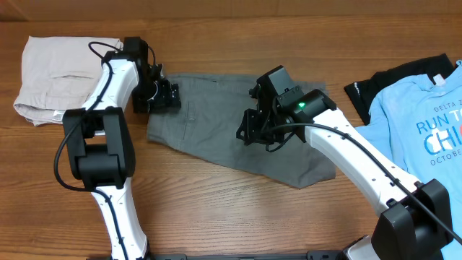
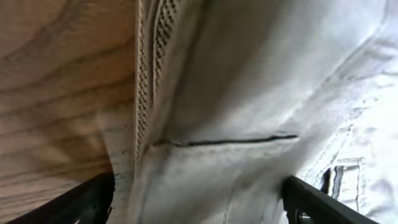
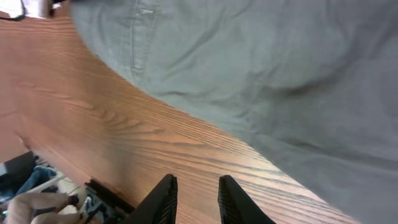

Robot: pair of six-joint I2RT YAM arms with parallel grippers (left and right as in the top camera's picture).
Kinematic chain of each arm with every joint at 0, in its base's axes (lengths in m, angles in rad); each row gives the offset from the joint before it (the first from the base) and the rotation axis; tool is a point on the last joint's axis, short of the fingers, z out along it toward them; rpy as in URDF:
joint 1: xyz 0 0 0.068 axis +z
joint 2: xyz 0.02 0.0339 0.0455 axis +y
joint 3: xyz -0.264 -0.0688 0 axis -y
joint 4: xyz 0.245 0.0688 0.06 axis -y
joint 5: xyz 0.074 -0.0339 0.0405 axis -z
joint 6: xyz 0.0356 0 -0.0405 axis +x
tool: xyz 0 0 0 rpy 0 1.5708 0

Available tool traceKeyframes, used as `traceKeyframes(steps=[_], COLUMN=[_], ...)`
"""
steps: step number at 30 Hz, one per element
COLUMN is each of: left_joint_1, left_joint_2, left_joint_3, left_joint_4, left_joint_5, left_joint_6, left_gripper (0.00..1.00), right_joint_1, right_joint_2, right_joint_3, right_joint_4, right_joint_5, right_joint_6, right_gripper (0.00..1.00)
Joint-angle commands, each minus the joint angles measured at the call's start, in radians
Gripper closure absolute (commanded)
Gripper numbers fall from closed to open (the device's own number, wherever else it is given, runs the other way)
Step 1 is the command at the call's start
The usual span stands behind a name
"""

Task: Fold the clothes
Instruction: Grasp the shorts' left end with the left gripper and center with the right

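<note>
Grey shorts (image 1: 209, 119) lie folded in half on the wooden table (image 1: 238, 209).

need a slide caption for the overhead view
Left gripper and right gripper poised at grey shorts folded in half on the wooden table, beige shorts left, blue T-shirt right.

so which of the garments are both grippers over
The mid-grey shorts in the middle. The beige shorts lie at the far left, the light blue T-shirt at the far right.
</note>
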Motion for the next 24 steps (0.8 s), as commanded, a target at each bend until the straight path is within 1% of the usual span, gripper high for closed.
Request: traceKeyframes(steps=[1,2,3,6,7,9,10,11,13,14,16,17,18,19,21,24], left_joint_1=[0.001,0.001,0.001,0.001,0.001,0.001,0.001,0.002,0.002,0.002,0.002,0.002,0.002,0.002,0.002,-0.002], left_joint_2=[0.064,0.064,0.064,0.064,0.064,0.064,0.064,0.064,0.063,0.063,0.063,0.059,0.054,0.047,0.020,-0.021], left_joint_3=[-0.010,-0.010,-0.010,-0.010,-0.010,-0.010,-0.010,-0.010,-0.009,-0.008,0.004,0.021,0.034,0.049,0.105,0.206], left_joint_4=[-0.005,-0.008,-0.013,-0.023,-0.027,-0.032,-0.034,-0.033,-0.029,-0.026,-0.022,-0.028,-0.036,-0.046,-0.089,-0.174], left_joint_5=[0.058,0.057,0.057,0.057,0.057,0.057,0.057,0.057,0.057,0.057,0.057,0.057,0.057,0.057,0.057,0.056], left_joint_6=[-0.011,-0.011,-0.011,-0.011,-0.011,-0.011,-0.011,-0.011,-0.011,-0.011,-0.011,-0.011,-0.011,-0.012,-0.015,-0.015], left_gripper=[0.17,0.23,0.31,0.48,0.51,0.54,0.62,0.77,0.92,0.95,0.96,0.96,0.96,0.96,0.96,0.96], right_joint_1=[0.004,0.004,0.004,0.004,0.004,0.004,0.004,0.004,0.004,0.004,0.004,0.004,0.004,0.004,0.004,0.004], right_joint_2=[0.001,0.001,0.001,0.001,0.001,0.001,0.001,0.001,0.001,0.001,0.001,0.001,0.005,0.008,0.028,0.074], right_joint_3=[0.002,0.002,0.002,0.002,0.002,0.002,0.002,0.002,0.002,0.002,0.002,0.002,0.002,0.002,0.002,0.002], right_joint_4=[0.005,0.006,0.006,0.006,0.006,0.006,0.006,0.006,0.010,0.014,0.029,0.044,0.053,0.055,0.056,0.080], right_joint_5=[0.036,0.036,0.043,0.051,0.051,0.051,0.051,0.055,0.077,0.080,0.080,0.081,0.096,0.114,0.149,0.150], right_joint_6=[-0.007,-0.007,-0.007,-0.007,-0.007,-0.007,-0.007,-0.007,-0.007,-0.007,-0.007,-0.005,0.024,0.056,0.106,0.130], right_gripper=[0.73,0.73,0.73,0.73,0.73,0.73,0.73,0.73,0.72,0.72,0.73,0.80,0.91,0.95,0.96,0.96])
